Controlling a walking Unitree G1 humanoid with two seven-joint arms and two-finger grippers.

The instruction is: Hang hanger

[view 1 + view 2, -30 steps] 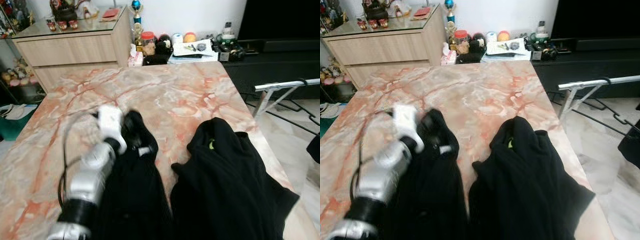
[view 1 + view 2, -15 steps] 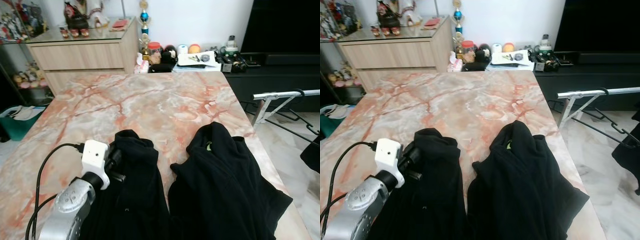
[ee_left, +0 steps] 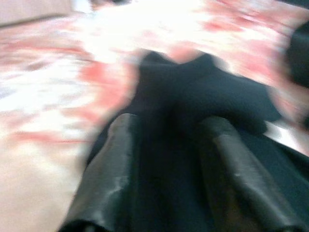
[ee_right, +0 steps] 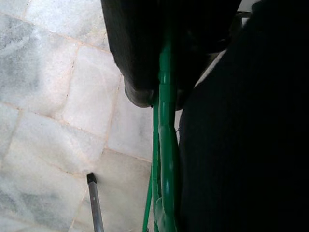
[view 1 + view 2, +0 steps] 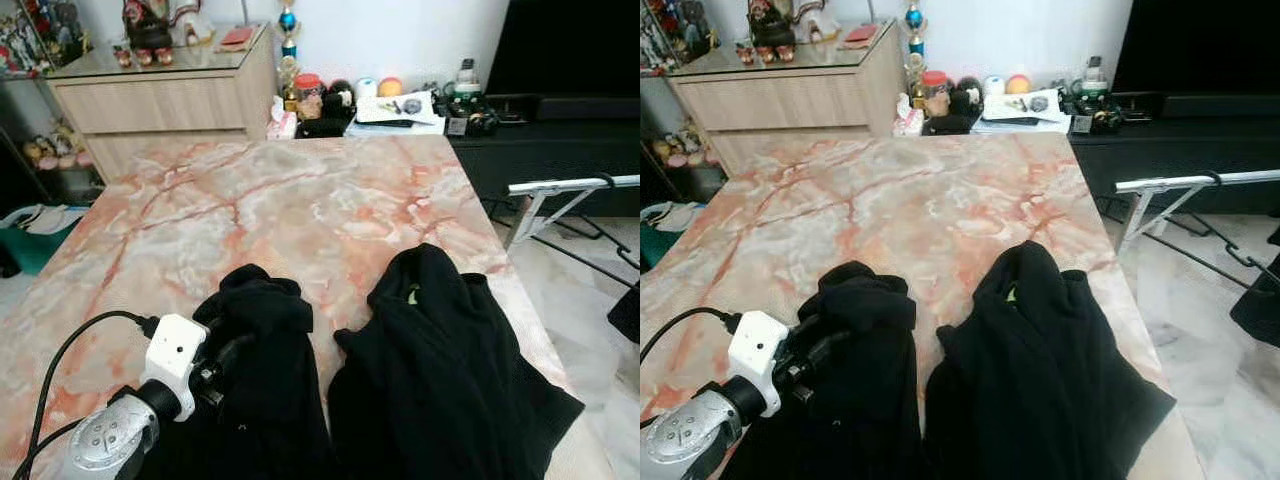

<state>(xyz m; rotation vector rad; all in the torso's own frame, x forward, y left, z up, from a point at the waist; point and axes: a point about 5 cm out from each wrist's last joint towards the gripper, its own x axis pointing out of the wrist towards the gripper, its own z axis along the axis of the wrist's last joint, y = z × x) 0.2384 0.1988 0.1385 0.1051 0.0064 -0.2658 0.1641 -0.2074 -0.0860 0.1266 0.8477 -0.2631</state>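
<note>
Two black garments lie on the pink marble table (image 5: 300, 200): a bunched one on the left (image 5: 262, 310) and a wider one on the right (image 5: 450, 370). My left gripper (image 5: 228, 355) is raised above the near side of the left garment. In the left wrist view its fingers (image 3: 113, 164) stand apart over that black cloth (image 3: 193, 96), open. In the right wrist view my right gripper (image 4: 161, 92) is shut on a green hanger (image 4: 166, 159), down beside black fabric (image 4: 251, 121) and above a tiled floor (image 4: 53, 96).
A white drying-rack bar (image 5: 570, 184) stands off the table's right edge over the floor. A wooden cabinet (image 5: 160, 100) and a low black stand with clutter (image 5: 400, 105) lie beyond the far edge. A thin metal rod (image 4: 94, 203) stands on the tiles.
My left gripper has drawn back toward me along the left garment, which now sits more bunched up. The head view has shifted as well.
</note>
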